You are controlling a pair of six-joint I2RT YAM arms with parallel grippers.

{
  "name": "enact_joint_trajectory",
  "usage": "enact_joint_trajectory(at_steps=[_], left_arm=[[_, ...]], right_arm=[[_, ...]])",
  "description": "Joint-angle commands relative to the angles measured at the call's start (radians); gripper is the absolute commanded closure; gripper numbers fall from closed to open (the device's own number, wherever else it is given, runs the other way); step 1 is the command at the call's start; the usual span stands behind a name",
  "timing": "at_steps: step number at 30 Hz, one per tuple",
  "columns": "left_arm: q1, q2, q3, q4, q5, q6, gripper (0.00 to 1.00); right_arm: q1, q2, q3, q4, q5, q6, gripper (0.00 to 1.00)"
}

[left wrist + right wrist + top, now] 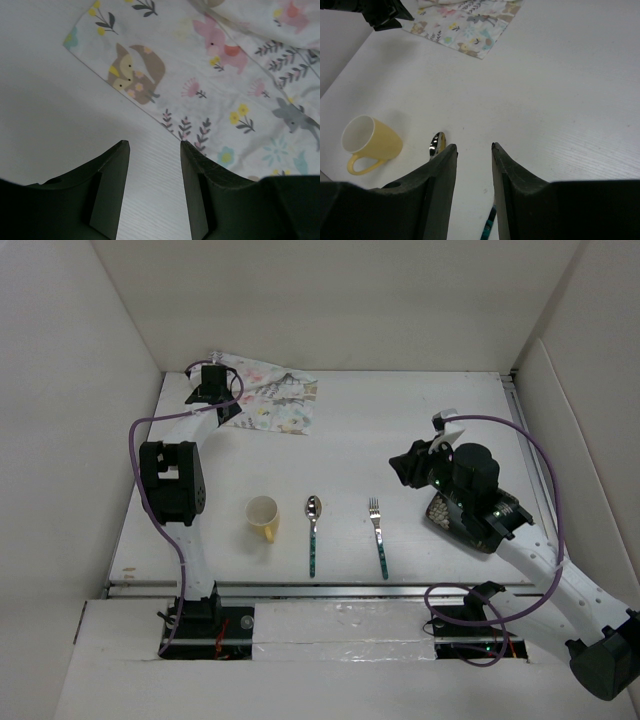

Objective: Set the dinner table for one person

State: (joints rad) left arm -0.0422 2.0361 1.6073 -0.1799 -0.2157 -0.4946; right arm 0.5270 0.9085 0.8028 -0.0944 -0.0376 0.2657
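The white dinner table holds a yellow mug, a spoon and a fork, both with teal handles, side by side near the front. A pastel animal-print cloth mat lies crumpled at the back left. My left gripper hovers open and empty at the mat's edge. My right gripper is open and empty above the table, right of the fork. A dark patterned plate lies partly hidden under the right arm. The right wrist view shows the mug and spoon.
White panels wall the table on the left, back and right. A metal rail runs along the front edge. Purple cables loop off both arms.
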Motion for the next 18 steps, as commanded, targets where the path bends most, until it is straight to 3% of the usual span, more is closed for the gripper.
enact_joint_trajectory(at_steps=[1, 5, 18], left_arm=[[0.074, 0.042, 0.086, -0.059, -0.037, 0.021, 0.58], [0.123, 0.136, 0.157, -0.105, -0.094, 0.037, 0.58], [0.123, 0.412, 0.491, -0.196, -0.189, 0.14, 0.55]], right_arm=[[0.014, 0.024, -0.011, 0.071, -0.008, 0.003, 0.58], [0.027, 0.044, -0.022, 0.084, -0.019, 0.004, 0.52], [0.094, 0.142, -0.039, 0.148, -0.002, 0.027, 0.51]])
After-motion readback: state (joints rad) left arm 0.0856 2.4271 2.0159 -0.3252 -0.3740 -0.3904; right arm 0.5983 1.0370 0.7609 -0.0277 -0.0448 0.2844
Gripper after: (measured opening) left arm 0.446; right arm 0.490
